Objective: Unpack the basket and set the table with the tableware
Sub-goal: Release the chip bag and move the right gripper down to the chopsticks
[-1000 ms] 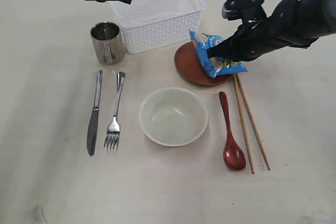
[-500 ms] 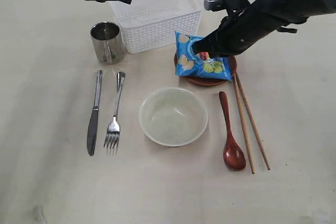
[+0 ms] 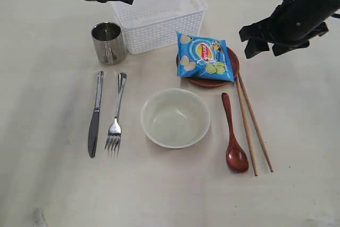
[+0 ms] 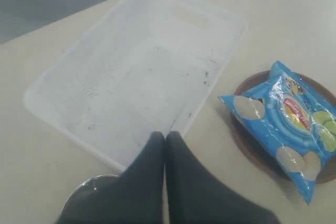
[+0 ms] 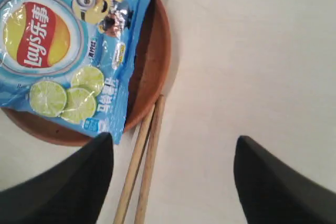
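The white basket (image 3: 159,14) stands empty at the back of the table (image 3: 48,184). In front of it lie the tableware: steel cup (image 3: 108,42), knife (image 3: 95,114), fork (image 3: 116,112), cream bowl (image 3: 175,118), wooden spoon (image 3: 232,134) and chopsticks (image 3: 252,126). A blue snack bag (image 3: 204,57) rests flat on the brown plate (image 3: 207,82). My right gripper (image 3: 254,43) hangs open and empty just right of the plate, over the chopsticks' far ends (image 5: 144,166). My left gripper (image 4: 165,137) is shut with nothing in it, above the basket's near-left rim (image 4: 94,150) by the cup.
The right arm reaches in from the back right corner, the left arm from the back left. Bare tabletop lies along the front edge and the far left and right sides.
My right gripper lowered the snack bag onto the plate, let it go, opened wide and drew back to the right. The left arm has not moved.
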{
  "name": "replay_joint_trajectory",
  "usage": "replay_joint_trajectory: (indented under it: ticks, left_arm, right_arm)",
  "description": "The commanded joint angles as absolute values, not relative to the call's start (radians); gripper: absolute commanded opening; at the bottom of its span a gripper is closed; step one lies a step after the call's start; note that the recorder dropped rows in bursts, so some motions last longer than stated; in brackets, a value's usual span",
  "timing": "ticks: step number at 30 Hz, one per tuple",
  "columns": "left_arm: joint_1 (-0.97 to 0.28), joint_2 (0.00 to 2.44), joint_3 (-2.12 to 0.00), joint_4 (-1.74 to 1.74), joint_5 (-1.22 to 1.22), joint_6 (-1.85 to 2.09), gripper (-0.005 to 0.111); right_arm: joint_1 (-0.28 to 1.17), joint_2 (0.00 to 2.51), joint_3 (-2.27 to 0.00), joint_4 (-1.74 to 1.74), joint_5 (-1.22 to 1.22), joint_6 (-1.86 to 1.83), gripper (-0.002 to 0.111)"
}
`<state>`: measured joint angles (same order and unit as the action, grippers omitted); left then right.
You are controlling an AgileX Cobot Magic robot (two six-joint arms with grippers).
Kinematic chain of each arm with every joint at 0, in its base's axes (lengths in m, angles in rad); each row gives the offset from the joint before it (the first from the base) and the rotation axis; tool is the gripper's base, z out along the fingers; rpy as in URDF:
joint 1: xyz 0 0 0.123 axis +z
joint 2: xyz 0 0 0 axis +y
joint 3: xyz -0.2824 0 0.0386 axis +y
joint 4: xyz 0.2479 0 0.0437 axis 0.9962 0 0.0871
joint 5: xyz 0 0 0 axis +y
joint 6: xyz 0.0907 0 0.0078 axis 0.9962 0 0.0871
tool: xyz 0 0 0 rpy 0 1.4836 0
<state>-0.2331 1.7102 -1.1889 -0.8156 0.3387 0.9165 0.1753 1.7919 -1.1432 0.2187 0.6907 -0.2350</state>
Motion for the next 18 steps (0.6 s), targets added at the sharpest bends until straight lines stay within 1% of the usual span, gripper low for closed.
replay_joint_trajectory:
  ticks: [1,2,4,8,13,17,18]
  left_arm:
    - [-0.231,1.699,-1.183,-0.82,0.354,0.92,0.0]
    - [-0.231,1.699,-1.183,-0.823,0.366,0.92,0.0]
    - [-0.231,1.699,-1.183,-0.823,0.379,0.92,0.0]
    - [-0.231,1.699,-1.183,-0.825,0.424,0.913,0.0]
    - [-0.231,1.699,-1.183,-0.847,0.428,0.913,0.0]
    - [-0.231,1.699,-1.183,-0.847,0.445,0.913,0.0]
    - [-0.231,1.699,-1.183,-0.847,0.445,0.913,0.0]
  right_arm:
    - [0.152,1.735,-1.151,0.204,0.832,-0.174,0.059]
    - [0.154,1.722,-1.151,0.204,0.869,-0.15,0.052]
    - [0.166,1.718,-1.151,0.204,0.907,-0.127,0.045]
    - [0.234,1.716,-1.129,0.173,1.01,-0.058,0.045]
    - [0.298,1.685,-1.064,0.049,0.995,0.076,0.045]
    - [0.336,1.636,-0.979,0.037,0.97,0.112,0.045]
    - [0.355,1.606,-0.936,0.037,0.93,0.121,0.045]
